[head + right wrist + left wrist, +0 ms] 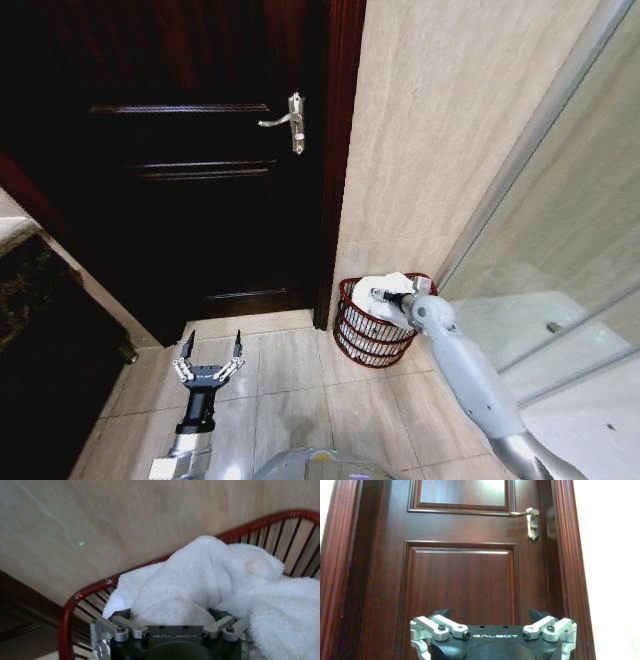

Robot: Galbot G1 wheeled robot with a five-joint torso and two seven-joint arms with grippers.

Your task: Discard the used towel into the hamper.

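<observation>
The hamper [362,342] is a small red-brown wire basket standing on the floor against the beige wall, just right of the door frame. A white towel [388,286] lies bunched inside it, heaped above the rim. My right gripper [381,294] reaches over the hamper's top with its fingers spread open, right at the towel. In the right wrist view the towel [210,577] bulges between the spread fingers of that gripper [170,612], inside the red rim [75,602]. My left gripper [210,352] hangs open and empty low over the floor tiles, well left of the hamper.
A dark wooden door [180,190] with a silver handle [291,122] stands shut ahead; the left wrist view faces it [465,581]. A glass shower partition [560,260] runs along the right. A dark counter [40,330] sits at the left. Beige floor tiles [290,400] lie between.
</observation>
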